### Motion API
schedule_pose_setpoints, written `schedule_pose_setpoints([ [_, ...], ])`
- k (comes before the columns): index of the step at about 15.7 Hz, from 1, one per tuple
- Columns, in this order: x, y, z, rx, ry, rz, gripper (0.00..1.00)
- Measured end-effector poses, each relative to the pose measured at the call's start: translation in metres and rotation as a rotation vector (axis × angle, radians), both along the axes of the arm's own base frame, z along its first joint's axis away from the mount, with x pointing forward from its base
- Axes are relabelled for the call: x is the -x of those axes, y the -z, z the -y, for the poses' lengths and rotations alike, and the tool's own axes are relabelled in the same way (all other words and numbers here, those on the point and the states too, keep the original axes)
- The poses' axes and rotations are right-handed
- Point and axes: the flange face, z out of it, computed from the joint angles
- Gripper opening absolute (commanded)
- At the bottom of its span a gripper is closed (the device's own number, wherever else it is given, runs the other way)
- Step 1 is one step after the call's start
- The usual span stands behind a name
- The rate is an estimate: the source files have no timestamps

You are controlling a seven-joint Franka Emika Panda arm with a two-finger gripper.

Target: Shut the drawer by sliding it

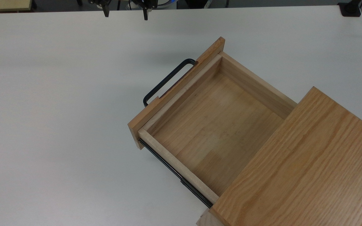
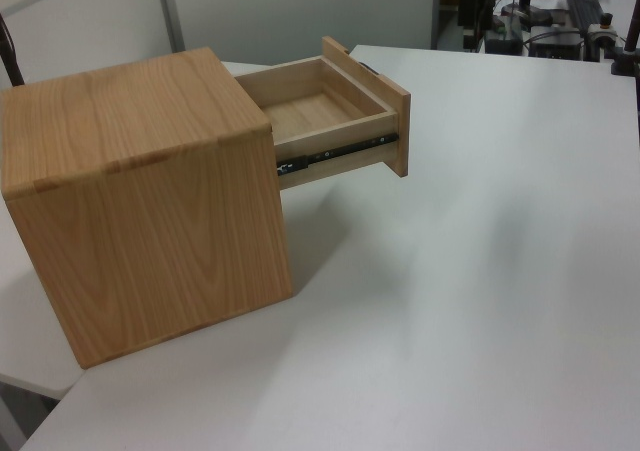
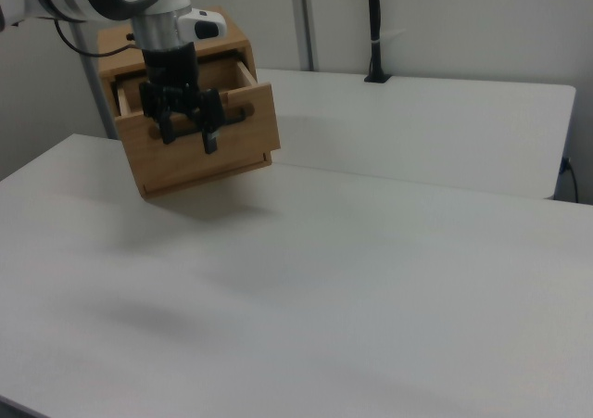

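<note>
Top view: your pincer (image 1: pixel 125 13) is hanging open at the worktop's (image 1: pixel 58 125) far edge; drawer (image 1: pixel 212 125) is sitting well apart, handle (image 1: pixel 167 81) facing it, slide axis diagonal.

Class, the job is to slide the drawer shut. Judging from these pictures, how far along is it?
Nothing looks done: the drawer stands pulled far out of the cabinet, its side rail exposed. In hand: the open hand is apart from the handle. Left: reaching the front panel and pushing it in.
</note>
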Motion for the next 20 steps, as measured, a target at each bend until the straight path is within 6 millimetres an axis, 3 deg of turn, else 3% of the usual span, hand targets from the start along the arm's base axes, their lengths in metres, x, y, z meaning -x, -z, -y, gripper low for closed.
schedule_pose_setpoints([
  [7, -0.001, -0.002, 0.000, 0.000, 0.000, 0.004, 1.00],
  [11, -0.007, 0.009, -0.006, -0.001, -0.023, -0.014, 1.00],
  [12, -0.009, 0.011, -0.007, -0.003, -0.057, -0.018, 0.94],
  [14, -0.011, 0.013, -0.012, -0.009, -0.157, -0.021, 0.74],
  [16, -0.012, 0.013, -0.017, -0.015, -0.254, -0.022, 0.63],
  [20, -0.013, 0.010, -0.022, -0.026, -0.486, -0.012, 0.25],
])
